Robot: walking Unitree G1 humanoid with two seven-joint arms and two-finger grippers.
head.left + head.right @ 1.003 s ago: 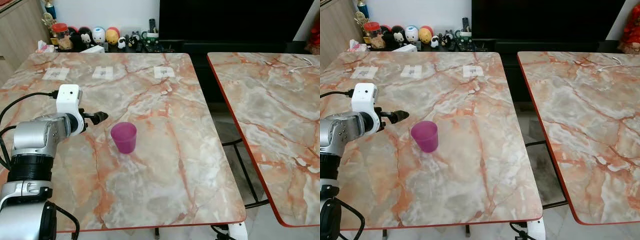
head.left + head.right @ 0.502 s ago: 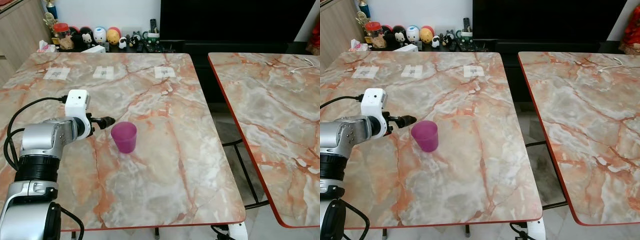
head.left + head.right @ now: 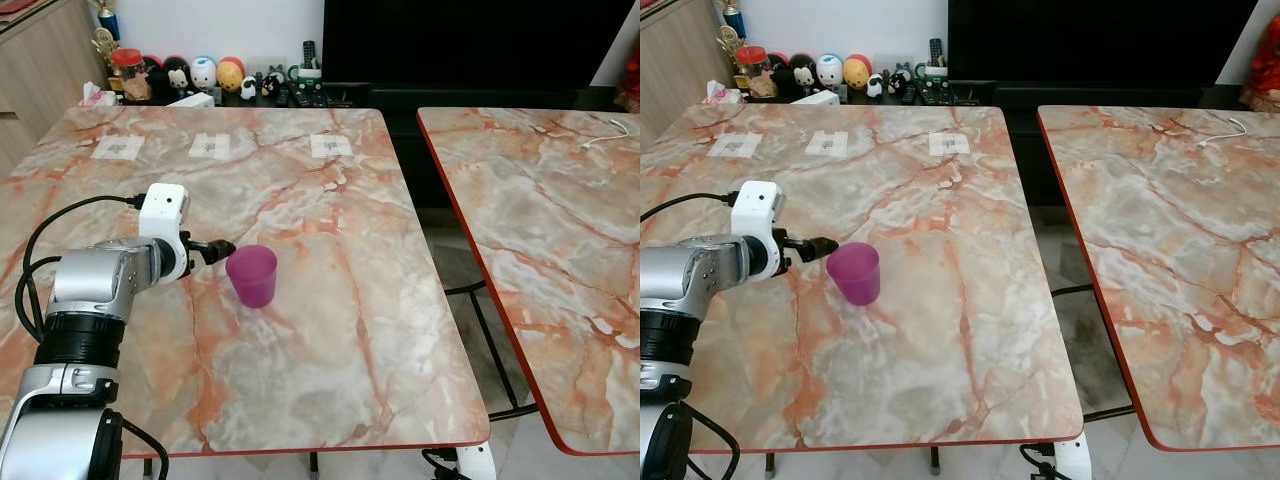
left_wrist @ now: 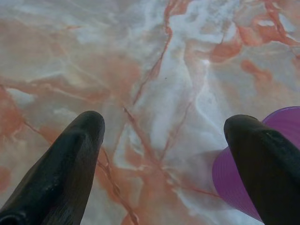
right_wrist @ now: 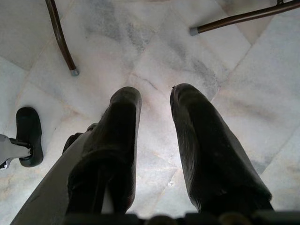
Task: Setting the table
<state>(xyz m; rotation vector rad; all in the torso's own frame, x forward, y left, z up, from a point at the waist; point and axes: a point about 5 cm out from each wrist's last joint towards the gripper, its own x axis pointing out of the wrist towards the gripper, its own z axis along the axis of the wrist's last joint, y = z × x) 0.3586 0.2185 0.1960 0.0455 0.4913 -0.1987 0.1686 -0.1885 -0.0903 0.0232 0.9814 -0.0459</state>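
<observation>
A purple plastic cup (image 3: pixel 251 275) stands upright near the middle of the marbled table (image 3: pixel 340 350). My left gripper (image 3: pixel 222 247) reaches in from the left at the cup's rim height, fingertips just short of its left side. Seen from the left wrist, the two black fingers (image 4: pixel 75 150) are spread wide and open, with bare tabletop between them. The cup (image 4: pixel 224 176) shows there behind one finger, outside the gap. My right gripper (image 5: pixel 156 91) hangs over the tiled floor, its fingers a narrow gap apart and holding nothing.
Three white paper labels (image 3: pixel 210 145) lie in a row at the table's far side. Toy figures and a jar (image 3: pixel 200 75) line a low shelf behind. A second marbled table (image 3: pixel 560 230) stands to the right across a gap. Furniture legs (image 5: pixel 58 37) stand near the right gripper.
My left gripper has moved right and slightly down toward the cup, closing the gap from well clear to nearly touching its rim. The cup has stayed put.
</observation>
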